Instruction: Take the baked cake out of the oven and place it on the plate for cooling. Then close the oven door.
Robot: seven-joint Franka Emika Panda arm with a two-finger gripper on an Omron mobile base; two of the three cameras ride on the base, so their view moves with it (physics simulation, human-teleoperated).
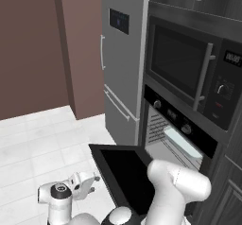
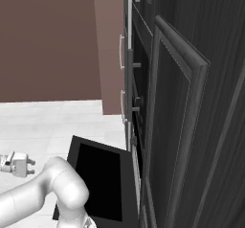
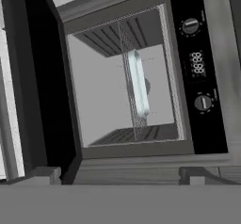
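The oven (image 1: 182, 125) stands with its door (image 1: 118, 172) swung down flat, black glass facing up; the same door shows as a dark panel (image 2: 98, 179) and, rolled sideways, as a black band (image 3: 42, 77). Inside the cavity a pale flat tray (image 3: 139, 84) rests on the wire rack, also visible from the left base camera (image 1: 182, 143). A small dark round shape (image 3: 147, 85) lies against the tray; I cannot tell whether it is the cake. The plate is out of view. My gripper (image 1: 93, 182) (image 2: 29, 167) (image 3: 120, 176) hangs open and empty, low, well back from the door's free edge.
A black microwave (image 1: 184, 63) with a vertical handle sits above the oven. A grey fridge (image 1: 120, 54) stands to its left, with dark cabinet fronts (image 2: 191, 126) on the right. Pale tiled floor (image 1: 42, 139) spreads before the units. My elbow (image 1: 179, 181) blocks part of the view of the door.
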